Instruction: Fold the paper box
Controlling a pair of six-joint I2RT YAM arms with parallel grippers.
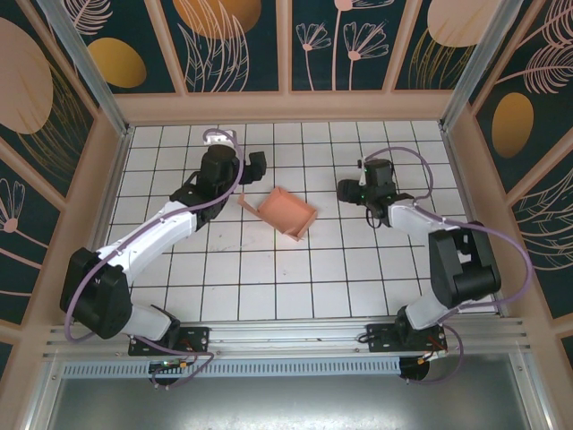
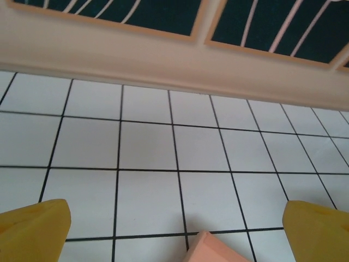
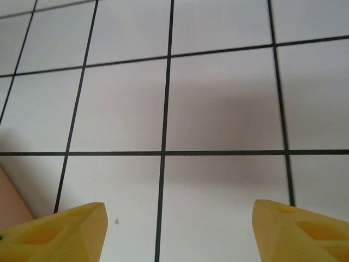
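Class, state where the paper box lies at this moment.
In the top view the paper box lies near the middle of the tiled table, between the left gripper and the right gripper; one corner peeks in at the left wrist view's bottom edge.

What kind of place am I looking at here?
Likely a lab robot cell: a white gridded tabletop, floral-printed wall panels boxing it in, and a mounting rail carrying the left arm and right arm.

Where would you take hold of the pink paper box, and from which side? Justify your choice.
Probably the upright wall at its right end, pinched from above with one of the jaws inside. The paper box lies open-topped, shallow and flat, so that thin wall is the easiest edge, and it faces the open right gripper.
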